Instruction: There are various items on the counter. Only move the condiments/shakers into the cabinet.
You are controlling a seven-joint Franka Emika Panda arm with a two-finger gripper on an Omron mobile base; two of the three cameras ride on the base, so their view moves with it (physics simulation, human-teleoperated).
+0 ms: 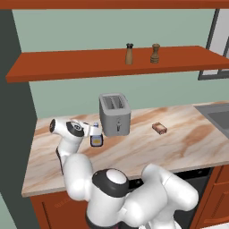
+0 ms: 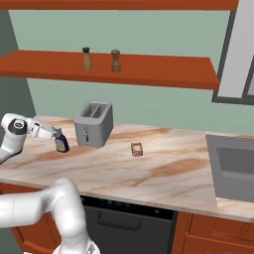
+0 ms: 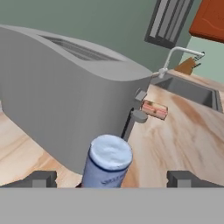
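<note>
The dark sauce bottle [image 1: 96, 140] [image 2: 62, 144] with a yellow label stands on the counter [image 1: 147, 154] just left of the grey toaster [image 1: 115, 114]. My gripper [image 1: 94, 130] [image 2: 53, 133] [image 3: 113, 179] is open at the bottle's neck. In the hand view the bluish cap [image 3: 109, 154] sits between the two spread fingertips [image 3: 41, 178] without touching either. On the cabinet shelf [image 1: 67, 65] [image 2: 163, 72] a light-wood shaker [image 1: 129, 54] [image 2: 87, 59] and a brown mill [image 1: 155, 53] [image 2: 115, 61] stand upright, side by side.
The toaster [image 2: 94, 124] [image 3: 65, 96] stands close behind the bottle. A small orange-brown block [image 1: 159, 128] [image 2: 137, 149] [image 3: 154, 109] lies to the toaster's right. A sink [image 2: 233, 166] [image 3: 188, 89] with a faucet [image 3: 179, 54] is at the counter's far right.
</note>
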